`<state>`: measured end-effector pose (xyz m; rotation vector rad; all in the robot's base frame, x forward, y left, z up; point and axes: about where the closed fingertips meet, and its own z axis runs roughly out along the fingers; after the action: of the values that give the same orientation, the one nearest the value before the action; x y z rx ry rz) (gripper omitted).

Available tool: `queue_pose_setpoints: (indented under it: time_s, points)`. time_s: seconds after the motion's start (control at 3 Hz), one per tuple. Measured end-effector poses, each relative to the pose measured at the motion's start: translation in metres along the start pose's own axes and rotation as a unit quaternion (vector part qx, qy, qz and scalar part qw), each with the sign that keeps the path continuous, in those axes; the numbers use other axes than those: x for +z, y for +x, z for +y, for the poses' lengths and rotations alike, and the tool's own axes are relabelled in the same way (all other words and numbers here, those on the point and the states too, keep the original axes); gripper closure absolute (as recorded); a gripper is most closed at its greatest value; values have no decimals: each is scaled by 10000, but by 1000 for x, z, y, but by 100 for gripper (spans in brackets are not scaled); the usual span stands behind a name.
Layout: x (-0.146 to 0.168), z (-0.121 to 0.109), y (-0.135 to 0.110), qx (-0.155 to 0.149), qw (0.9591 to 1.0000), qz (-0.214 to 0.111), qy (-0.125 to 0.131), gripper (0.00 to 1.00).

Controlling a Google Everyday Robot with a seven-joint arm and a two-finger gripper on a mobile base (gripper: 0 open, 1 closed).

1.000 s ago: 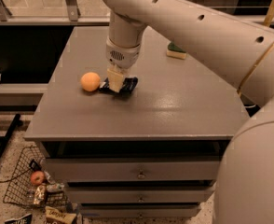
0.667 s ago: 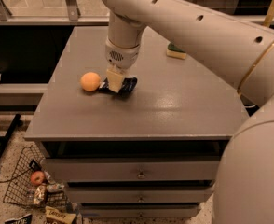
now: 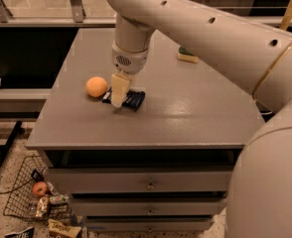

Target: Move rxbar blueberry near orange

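Camera view: pincer [image 3: 118, 99] over rxbar blueberry [image 3: 134, 99] beside orange [image 3: 96, 87], grip unclear; sponge [image 3: 187, 56] well behind.

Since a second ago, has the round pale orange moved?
No. The round orange is unmoved on the grey table, left of centre; pincer beside it, at the navy snack bar.

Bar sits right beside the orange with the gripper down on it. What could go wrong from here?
1. The gripper is low at the bar, close to the orange. A sideways shift could nudge the round fruit, which might roll toward the table's left edge.
2. If the bar comes up or slides with the gripper as it lifts, it could end up away from the orange.
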<state>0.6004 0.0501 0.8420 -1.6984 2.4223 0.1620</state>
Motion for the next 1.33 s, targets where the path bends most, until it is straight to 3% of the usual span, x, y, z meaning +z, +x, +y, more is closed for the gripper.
queue_pose_setpoints:
  time_s: [0.67, 1.0, 1.33]
  points:
    - [-8, 1, 6, 10, 9999, -55, 96, 0]
    - [-38, 5, 32, 67, 9989, -304, 353, 0]
    - [-85, 9, 84, 227, 9952, -632, 707, 0]
